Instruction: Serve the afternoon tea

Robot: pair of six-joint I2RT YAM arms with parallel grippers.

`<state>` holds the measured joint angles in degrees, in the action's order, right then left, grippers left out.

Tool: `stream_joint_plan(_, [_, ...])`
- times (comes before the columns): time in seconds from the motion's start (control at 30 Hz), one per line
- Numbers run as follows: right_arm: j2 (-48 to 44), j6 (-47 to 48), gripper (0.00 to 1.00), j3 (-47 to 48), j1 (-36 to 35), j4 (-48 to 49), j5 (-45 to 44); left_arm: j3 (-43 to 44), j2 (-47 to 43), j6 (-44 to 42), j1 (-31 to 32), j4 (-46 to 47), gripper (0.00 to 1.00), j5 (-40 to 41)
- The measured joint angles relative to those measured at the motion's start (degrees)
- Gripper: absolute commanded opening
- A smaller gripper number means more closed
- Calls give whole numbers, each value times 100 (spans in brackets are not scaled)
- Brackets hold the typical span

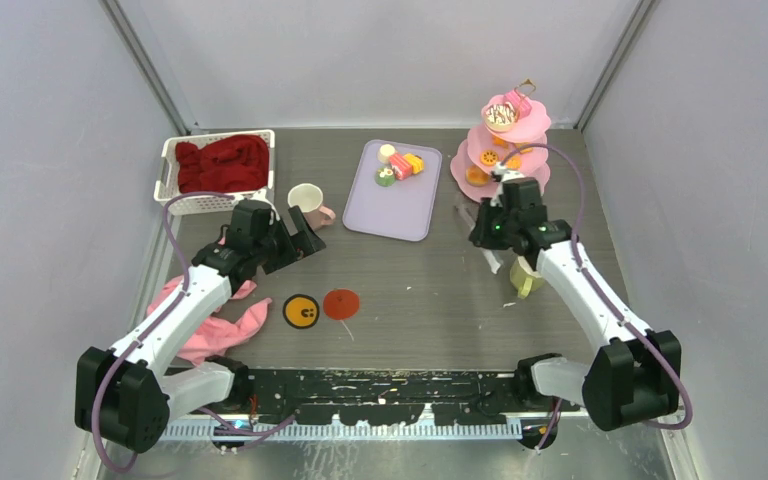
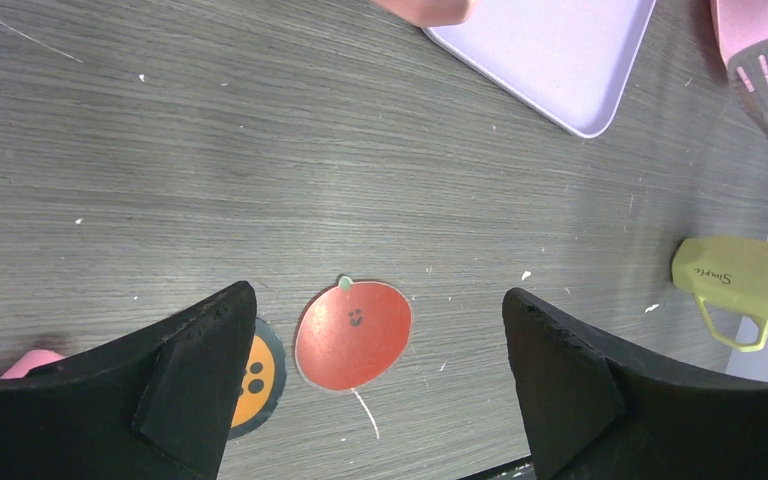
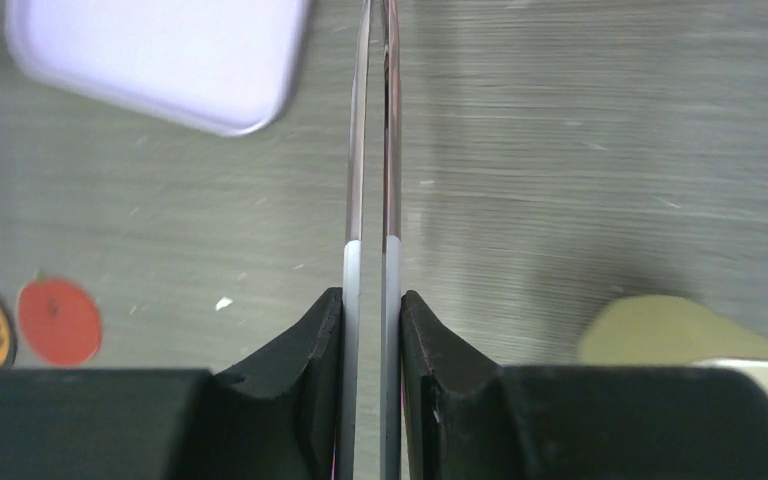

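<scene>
Several toy cakes (image 1: 400, 163) lie at the far end of a lilac tray (image 1: 388, 216). More sit on a pink tiered stand (image 1: 480, 152) at the back right. A cream mug (image 1: 305, 198) with a pink handle stands left of the tray. A yellow-green mug (image 1: 525, 278) stands upright under my right arm; it also shows in the left wrist view (image 2: 740, 285). My left gripper (image 1: 305, 237) is open and empty just in front of the cream mug; its jaws stand wide apart (image 2: 378, 295). My right gripper (image 1: 488, 235) is shut on the metal tweezers (image 3: 370, 150), near the stand's base.
A red coaster (image 1: 341, 303) and an orange coaster (image 1: 301, 311) lie at the front centre. A pink cloth (image 1: 215, 325) lies at the front left. A white basket (image 1: 175, 203) with a red cloth stands at the back left. Grey walls close in the table.
</scene>
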<state>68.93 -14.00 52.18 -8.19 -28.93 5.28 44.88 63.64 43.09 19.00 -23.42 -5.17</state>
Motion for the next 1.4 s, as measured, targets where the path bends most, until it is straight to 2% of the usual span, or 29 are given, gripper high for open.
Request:
stream_joint_plan(0.17, [179,-37,16,363,-1268,-4,-155,0,0,0,0,0,92,0])
stream_joint_plan(0.4, [1403,-109,26,1294,-2107,409,-417,0,-85,0,0,-70,93,68])
stream_joint_plan(0.53, [2227,-175,29,1821,-2271,623,-592,0,-195,0,0,-85,93,114])
stream_joint_plan(0.9, [3685,-186,41,2833,-2437,684,-1283,0,-192,0,0,-127,93,188])
stream_joint_plan(1.4, [4260,42,48,3373,-2594,610,-1639,0,2,0,0,-127,93,216])
